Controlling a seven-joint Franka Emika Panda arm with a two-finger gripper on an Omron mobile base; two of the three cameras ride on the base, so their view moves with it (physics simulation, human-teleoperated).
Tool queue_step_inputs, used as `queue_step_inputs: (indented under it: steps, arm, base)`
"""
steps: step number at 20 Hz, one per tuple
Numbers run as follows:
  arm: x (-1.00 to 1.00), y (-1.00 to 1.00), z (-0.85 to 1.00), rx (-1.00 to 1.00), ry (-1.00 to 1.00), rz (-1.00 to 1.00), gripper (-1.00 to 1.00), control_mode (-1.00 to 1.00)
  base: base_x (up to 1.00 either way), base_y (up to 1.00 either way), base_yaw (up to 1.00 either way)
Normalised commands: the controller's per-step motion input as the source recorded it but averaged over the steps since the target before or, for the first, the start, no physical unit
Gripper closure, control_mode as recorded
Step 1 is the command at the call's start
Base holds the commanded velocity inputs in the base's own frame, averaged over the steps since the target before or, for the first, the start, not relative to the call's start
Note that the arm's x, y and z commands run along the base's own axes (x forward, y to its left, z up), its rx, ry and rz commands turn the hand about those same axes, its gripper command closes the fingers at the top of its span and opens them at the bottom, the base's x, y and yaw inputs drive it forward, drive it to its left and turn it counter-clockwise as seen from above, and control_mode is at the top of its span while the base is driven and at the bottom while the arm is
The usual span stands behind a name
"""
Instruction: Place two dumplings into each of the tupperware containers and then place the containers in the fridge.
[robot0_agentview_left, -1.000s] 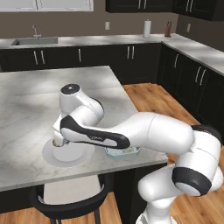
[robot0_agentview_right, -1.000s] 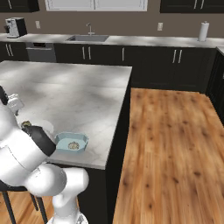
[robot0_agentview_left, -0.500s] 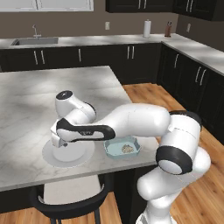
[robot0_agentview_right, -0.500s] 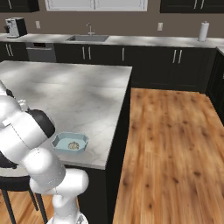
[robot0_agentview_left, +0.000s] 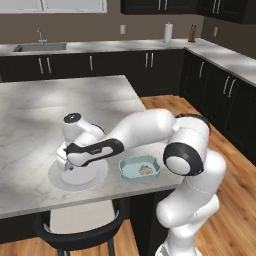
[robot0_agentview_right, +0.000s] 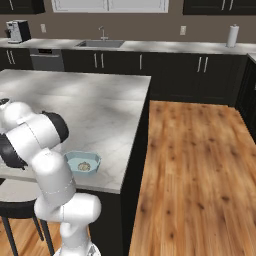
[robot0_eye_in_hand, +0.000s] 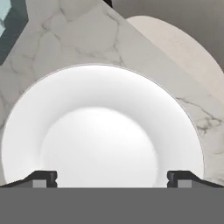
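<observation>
Near the worktop's (robot0_agentview_left: 30, 120) front edge, the end effector (robot0_eye_in_hand: 112, 177) is held fully open, empty, over a white plate (robot0_eye_in_hand: 103, 131); a light blue container (robot0_agentview_left: 140, 168) is positioned beside it.

A pale round plate (robot0_eye_in_hand: 100, 131) lay near the marble island counter's (robot0_agentview_left: 45, 112) front edge, a cushioned stool (robot0_agentview_left: 82, 222) just below it.

no readable text, labels, or signs anywhere
</observation>
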Motion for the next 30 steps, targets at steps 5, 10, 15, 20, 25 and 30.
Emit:
queue_step_inputs:
  steps: [5,10,15,20,25,30]
  arm:
    - [0.5,0.47,-0.35,0.0,0.0,0.0,-1.0,-1.0]
    - [0.55,0.19,-0.38,0.0,0.0,-0.07,-1.0,-1.0]
    - [0.38,0.16,-0.31,0.0,0.0,-0.1,-1.0,-1.0]
    - [0.38,0.22,-0.25,0.0,0.0,-0.09,-1.0,-1.0]
    - [0.45,0.0,-0.24,0.0,0.0,-0.14,-1.0,-1.0]
    - [0.05,-0.03,-0.25,0.01,0.0,-0.19,1.0,-1.0]
  base:
    - [0.0,0.0,0.0]
    - [0.0,0.0,0.0]
    - [0.0,0.0,0.0]
    - [0.0,0.0,0.0]
    - [0.0,0.0,0.0]
    - [0.0,0.0,0.0]
